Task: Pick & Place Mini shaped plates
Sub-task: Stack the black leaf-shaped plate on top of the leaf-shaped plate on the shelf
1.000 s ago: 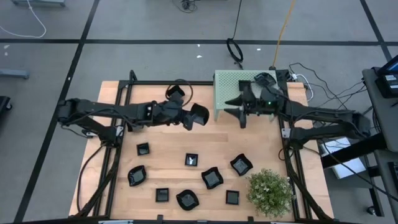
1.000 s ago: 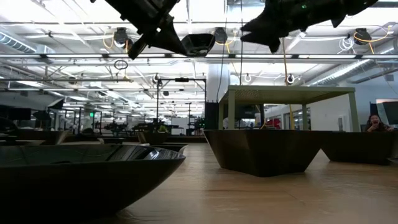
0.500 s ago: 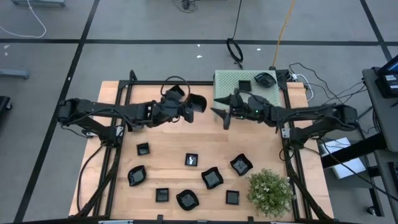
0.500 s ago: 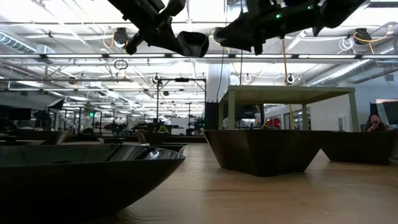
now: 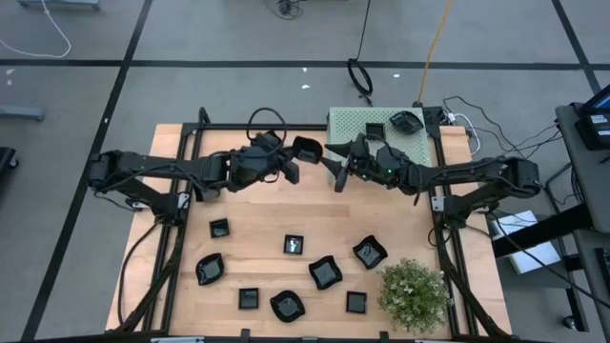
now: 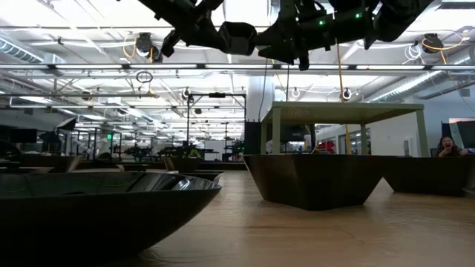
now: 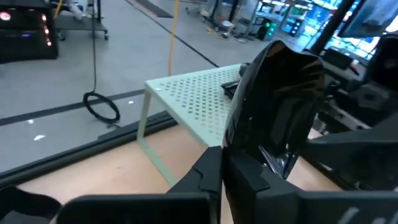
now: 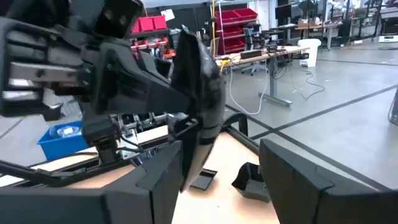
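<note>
Held plate [image 5: 307, 149] is in the air above the table's far half, just left of the green stand [image 5: 355, 122] — left gripper [image 5: 289, 162] is clamped on its rim, plate tilted on edge, as the left wrist view shows [image 7: 277, 102]. Right gripper [image 5: 336, 168] faces it from the stand side, fingers spread wide; in the right wrist view the plate [image 8: 198, 102] sits right between its two fingers [image 8: 163, 180], not yet pinched as far as I can tell.

Step in hand looks like a mid-air handover, left to right, with the stand as the likely drop point — two plates [image 5: 376, 131] [image 5: 406, 121] already sit on top of it.

Next move, my read: right closes on the free rim opposite the left's grip, confirm hold, then left lets go and backs off toward its own side. Glossy, thin rim, tilted — slip risk if the right bites too near the edge, or if left releases early. Fingers of both arms are close, so keep the approach slow.

Most of the other plates are on the table's middle and front: squares [image 5: 219, 229] [image 5: 294, 245] [image 5: 248, 298] [image 5: 355, 302], wavy ones [image 5: 210, 270] [image 5: 325, 272] [image 5: 370, 252] [image 5: 287, 305]; one more is near the back edge, behind the left gripper. Plant [image 5: 413, 293] at front right, just beside the nearest square. Plenty left to move.
</note>
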